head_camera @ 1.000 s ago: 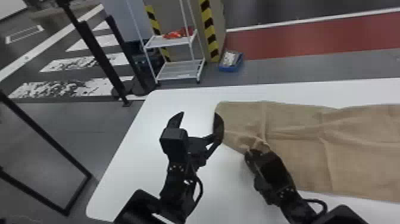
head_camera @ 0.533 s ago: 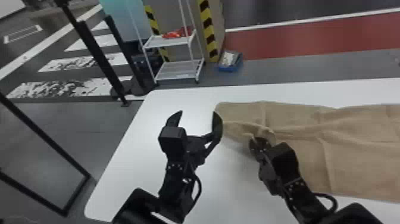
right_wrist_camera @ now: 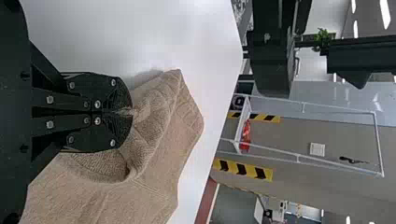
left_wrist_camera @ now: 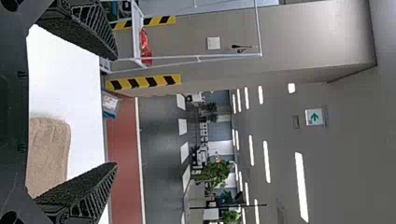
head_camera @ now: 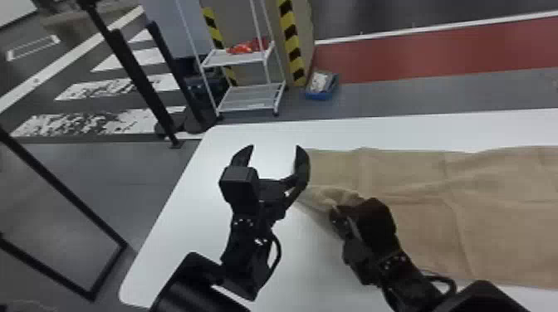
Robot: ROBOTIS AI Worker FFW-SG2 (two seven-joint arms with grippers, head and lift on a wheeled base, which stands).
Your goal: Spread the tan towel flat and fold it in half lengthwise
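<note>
R gripper [right_wrist_camera: 130, 112] pinching tan towel [head_camera: 498, 211] nr its corner, prob. to control that edge for folding. Towel otherwise on counter [head_camera: 324, 269], R side of head view. L gripper [head_camera: 274, 148] spread, centre, maybe ready to assist.

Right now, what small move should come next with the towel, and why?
Probably draw the right end effector toward the robot, grip closed: it pinches the towel near its left end, where the cloth is bunched rather than flat. The left end effector is open beside that end.
</note>
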